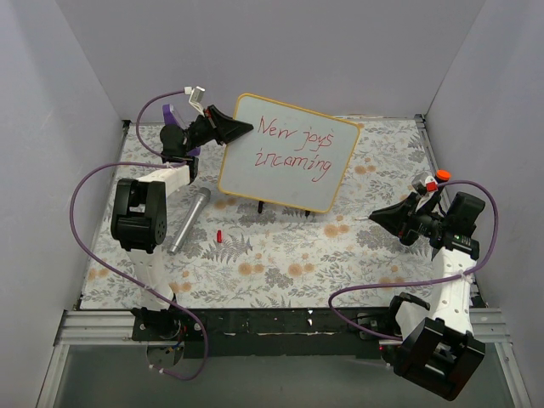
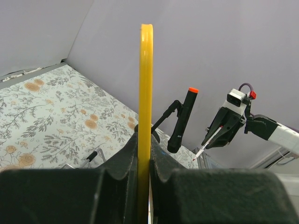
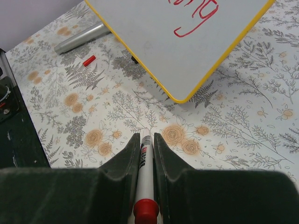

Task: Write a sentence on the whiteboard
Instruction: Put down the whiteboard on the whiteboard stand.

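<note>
The whiteboard [image 1: 289, 170], white with a yellow frame, is held tilted above the flowered table. The sentence [image 1: 293, 149] sits on it as two lines of red handwriting. My left gripper [image 1: 242, 129] is shut on the board's left edge. In the left wrist view the yellow frame [image 2: 145, 84] runs upright between the jaws of the left gripper [image 2: 145, 149]. My right gripper [image 1: 378, 217] hangs to the right of the board, apart from it, shut on a white marker [image 3: 145, 163] with a red end. The board's lower corner [image 3: 182, 60] and the last red letter [image 3: 198, 16] show ahead of the right gripper [image 3: 146, 135].
A silver cylinder [image 1: 189, 221] lies on the table left of the board, with a small red cap [image 1: 218, 235] beside it. Black legs [image 1: 262, 206] stand under the board. A black rod with an orange tip [image 2: 183, 119] shows beyond the frame. White walls enclose the table.
</note>
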### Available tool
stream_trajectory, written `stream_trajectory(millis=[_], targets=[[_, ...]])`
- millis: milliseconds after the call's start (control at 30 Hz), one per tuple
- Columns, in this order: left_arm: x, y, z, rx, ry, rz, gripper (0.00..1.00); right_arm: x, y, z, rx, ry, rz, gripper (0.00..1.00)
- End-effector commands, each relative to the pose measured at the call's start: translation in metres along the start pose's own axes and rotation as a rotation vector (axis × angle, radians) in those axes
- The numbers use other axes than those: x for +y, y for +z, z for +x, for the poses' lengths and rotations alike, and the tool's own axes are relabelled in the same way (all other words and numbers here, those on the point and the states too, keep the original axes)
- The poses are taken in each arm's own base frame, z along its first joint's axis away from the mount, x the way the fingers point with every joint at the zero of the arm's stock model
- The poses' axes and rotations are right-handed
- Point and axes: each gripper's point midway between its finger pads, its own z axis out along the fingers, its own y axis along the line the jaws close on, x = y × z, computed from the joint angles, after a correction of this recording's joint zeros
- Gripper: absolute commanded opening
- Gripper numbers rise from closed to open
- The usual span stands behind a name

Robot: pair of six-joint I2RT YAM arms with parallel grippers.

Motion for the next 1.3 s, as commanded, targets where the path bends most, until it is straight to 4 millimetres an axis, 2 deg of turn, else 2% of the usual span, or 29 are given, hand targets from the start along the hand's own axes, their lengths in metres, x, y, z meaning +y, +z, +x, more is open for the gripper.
stream_trajectory(millis=[0, 700, 833, 867, 1067, 1100, 1267], targets=[[-0.029, 0.009, -0.044, -0.115, 0.08, 0.03, 0.0, 0.005, 0.0, -0.008, -0.012, -0.045, -0.017, 0.01], [-0.027, 0.011, -0.048, -0.122, 0.073, 0.019, 0.0, 0.007, 0.0, -0.009, -0.015, -0.054, -0.024, 0.01], [-0.015, 0.015, -0.051, -0.129, 0.074, 0.003, 0.0, 0.008, 0.0, -0.008, -0.015, -0.045, -0.032, 0.01], [-0.005, 0.015, -0.049, -0.128, 0.06, -0.005, 0.0, 0.007, 0.0, -0.009, -0.015, -0.05, -0.031, 0.01], [0.012, 0.024, -0.057, -0.145, 0.049, -0.008, 0.0, 0.006, 0.001, -0.008, -0.012, -0.047, -0.03, 0.01], [0.02, 0.024, -0.054, -0.145, 0.038, -0.016, 0.0, 0.006, 0.001, -0.007, -0.01, -0.049, -0.029, 0.01], [0.033, 0.028, -0.048, -0.133, 0.019, -0.011, 0.0, 0.006, 0.002, -0.006, -0.005, -0.046, -0.033, 0.01]])
